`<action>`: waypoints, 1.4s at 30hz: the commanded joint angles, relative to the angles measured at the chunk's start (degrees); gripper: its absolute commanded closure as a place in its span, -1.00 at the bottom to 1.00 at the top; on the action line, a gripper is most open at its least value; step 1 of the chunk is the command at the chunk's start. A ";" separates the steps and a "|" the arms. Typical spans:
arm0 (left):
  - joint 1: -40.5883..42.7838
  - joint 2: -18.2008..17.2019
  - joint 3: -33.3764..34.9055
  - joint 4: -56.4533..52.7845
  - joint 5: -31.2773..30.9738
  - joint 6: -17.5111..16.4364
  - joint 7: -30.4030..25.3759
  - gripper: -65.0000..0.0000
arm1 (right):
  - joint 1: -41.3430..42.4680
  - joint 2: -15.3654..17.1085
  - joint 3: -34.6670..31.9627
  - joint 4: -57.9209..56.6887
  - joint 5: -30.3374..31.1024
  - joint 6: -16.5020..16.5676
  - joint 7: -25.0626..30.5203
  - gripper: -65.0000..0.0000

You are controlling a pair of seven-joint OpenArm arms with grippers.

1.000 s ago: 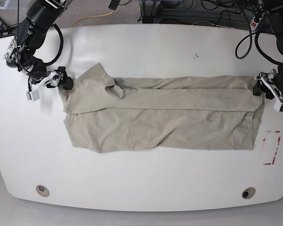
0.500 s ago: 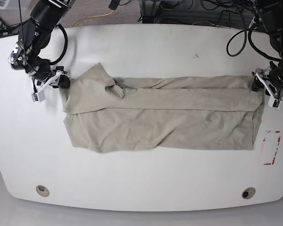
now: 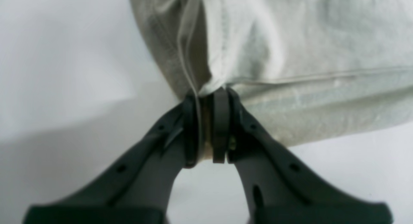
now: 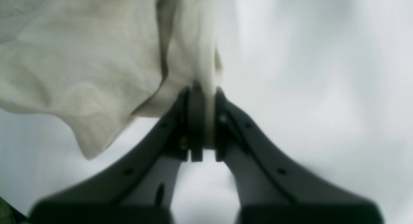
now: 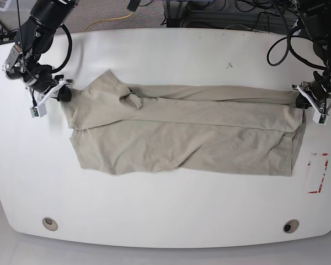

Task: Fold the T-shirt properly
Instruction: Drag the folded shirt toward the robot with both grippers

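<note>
A broad white table [image 5: 171, 221] with rounded corners and a smooth, matte top carries everything. Across its middle lies the T-shirt [image 5: 187, 138], a long band of soft beige cotton, creased with shallow wrinkles and doubled over along its far edge, where a fold line runs almost its whole length. One short sleeve rises to a blunt point toward the base view's left. In the left wrist view the stitched hem [image 3: 322, 79] shows as a raised ridge across the weave (the focus is soft).

At the shirt's end on the base view's right, the left gripper [image 5: 304, 101] has its dark, curved plastic jaws pressed together on a bunched corner of the fabric [image 3: 206, 85], which fans out beyond the tips. At the opposite end, the right gripper [image 5: 63, 94] is likewise clamped on a gathered pleat [image 4: 203, 75], with loose cloth sagging to one side of it. A small red-marked rectangle [image 5: 317, 172] sits near the shirt's right end.
</note>
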 commanded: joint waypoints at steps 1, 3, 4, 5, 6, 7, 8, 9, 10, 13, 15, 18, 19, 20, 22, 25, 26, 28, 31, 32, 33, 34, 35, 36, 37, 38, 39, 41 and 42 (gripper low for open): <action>2.18 -1.04 -0.17 2.62 1.10 -0.06 2.22 0.85 | -0.36 1.34 0.51 4.44 0.47 -0.07 -1.70 1.00; 4.64 -1.04 -0.25 5.70 1.02 -0.06 2.22 0.85 | -1.68 1.34 0.51 6.46 0.47 -0.07 -3.29 1.00; 6.14 -1.04 -0.25 7.54 1.02 -0.06 2.22 0.85 | -2.56 1.34 0.51 7.69 0.47 -0.07 -3.81 1.00; 7.72 -1.04 -0.25 9.74 1.02 -0.06 2.30 0.85 | -3.61 1.34 0.51 9.19 0.47 -0.07 -4.16 1.00; 8.95 -1.04 -0.25 10.97 1.02 -0.06 2.30 0.85 | -4.40 1.34 0.51 10.06 0.47 -0.07 -4.25 1.00; 10.27 -1.04 -0.25 12.38 1.02 -0.06 2.30 0.85 | -5.28 1.34 0.51 10.86 0.47 -0.07 -4.25 1.00; 12.11 -1.04 -0.25 14.22 1.02 -0.06 2.30 0.85 | -6.60 1.34 0.51 11.91 0.47 -0.07 -4.25 1.00; 14.05 -1.04 -0.34 15.81 1.02 -0.06 2.30 0.85 | -7.83 1.34 0.51 12.44 0.47 -0.07 -4.25 1.00; 15.45 -1.04 -0.34 16.77 1.02 -0.06 2.30 0.85 | -8.80 1.34 0.51 12.79 0.47 -0.07 -4.25 1.00; 19.50 -0.87 -2.98 19.50 1.02 -0.06 2.30 0.85 | -11.53 1.34 0.69 12.97 0.47 -0.07 -4.25 0.93; 21.08 -0.78 -4.65 20.20 1.02 -0.06 2.30 0.85 | -12.84 1.08 0.95 13.05 0.56 -0.07 -4.25 0.71; 22.49 -0.78 -6.14 20.47 1.02 -0.06 2.39 0.85 | -14.51 0.73 3.24 14.20 2.75 -0.07 -4.25 0.24; 22.66 -0.78 -6.50 20.47 1.02 -0.06 2.83 0.85 | -15.13 0.64 4.03 14.64 4.51 -0.07 -4.25 0.03; 22.58 -0.78 -6.93 20.47 1.28 -0.06 3.97 0.85 | -15.66 0.64 4.55 14.81 6.27 -0.07 -4.25 -0.18; 22.31 -0.78 -7.81 20.38 1.28 -0.06 5.91 0.85 | -16.45 0.73 5.08 15.34 9.08 -0.07 -4.25 -0.40; 22.22 -0.78 -9.22 20.64 1.28 -0.06 7.93 0.85 | -18.65 0.81 5.79 17.36 14.97 -0.07 -4.25 -0.55; 22.22 -0.78 -9.40 20.64 1.19 -0.06 8.11 0.85 | -19.61 0.81 5.61 18.06 17.17 -0.07 -4.25 -0.54; 22.22 -0.78 -9.57 20.64 1.10 -0.06 8.11 0.85 | -21.72 0.73 5.43 19.30 21.74 -0.07 -4.25 -0.50; 22.22 -0.78 -9.48 20.64 1.19 -0.06 8.11 0.85 | -24.98 0.29 5.26 19.65 28.78 -0.07 -4.34 -0.43; 22.22 -0.78 -9.31 20.73 1.10 -0.06 8.11 0.85 | -26.03 -0.50 5.26 19.65 30.89 -0.07 -4.43 -0.41; 22.22 -0.78 -9.31 20.73 1.10 -0.06 8.11 0.85 | -26.73 -1.03 5.26 19.65 31.85 -0.07 -4.87 -0.40; 22.22 -0.78 -9.31 20.73 1.19 -0.06 8.11 0.85 | -27.09 -1.38 5.26 19.65 32.12 -0.07 -5.57 -0.40; 22.22 -0.78 -9.31 20.73 1.19 -0.06 8.11 0.85 | -27.26 -1.91 5.26 19.65 32.20 -0.07 -6.98 -0.40; 22.22 -0.78 -9.22 20.73 1.19 -0.06 8.11 0.85 | -27.26 -2.61 5.26 19.65 32.29 -0.07 -8.65 -0.40; 22.22 -0.78 -9.22 20.73 1.19 -0.06 8.11 0.85 | -27.26 -3.67 5.26 19.65 32.29 -0.07 -10.05 -0.40; 22.22 -0.78 -9.22 20.73 1.19 -0.06 8.11 0.85 | -27.44 -4.37 5.26 19.65 32.29 -0.07 -10.85 -0.40; 22.22 -0.78 -9.22 20.73 1.19 -0.06 8.11 0.85 | -27.53 -5.51 5.26 19.65 32.20 -0.07 -11.99 -0.39; 22.22 -0.69 -9.13 20.73 1.19 -0.06 8.11 0.85 | -27.53 -6.83 5.26 19.65 32.12 -0.07 -12.43 -0.36; 22.14 -0.69 -9.13 20.73 1.19 -0.06 8.11 0.85 | -27.53 -7.36 4.99 19.38 31.68 -0.07 -12.43 -0.36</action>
